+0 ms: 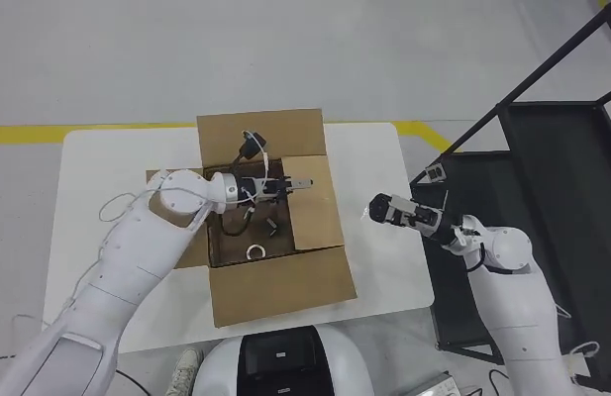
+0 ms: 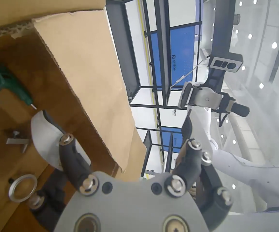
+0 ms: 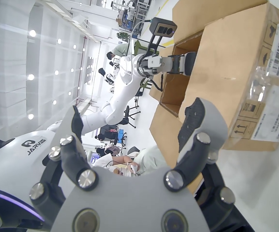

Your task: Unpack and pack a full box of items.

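The box (image 1: pixel 275 287) sits open in the middle of the white table (image 1: pixel 107 168). It reaches from the far edge almost to the near edge.

The left gripper (image 1: pixel 290 185) is down in the box, by its right side. Its fingers (image 2: pixel 42 134) are spread wide. The box's right flap (image 2: pixel 88 73) stands between them. I cannot tell if a finger touches the flap.

A green key tool (image 2: pixel 9 88) lies on the bottom of the box, past the fingertips. A small metal piece (image 2: pixel 16 141) lies just beside the finger that is inside the box. A shiny ring (image 2: pixel 22 187) lies farther back, near the gripper's base.

The right gripper (image 1: pixel 376 209) is over the table near its right edge. It is well apart from the box and points at it. Its fingers (image 3: pixel 197 117) are spread apart too, with nothing in them.
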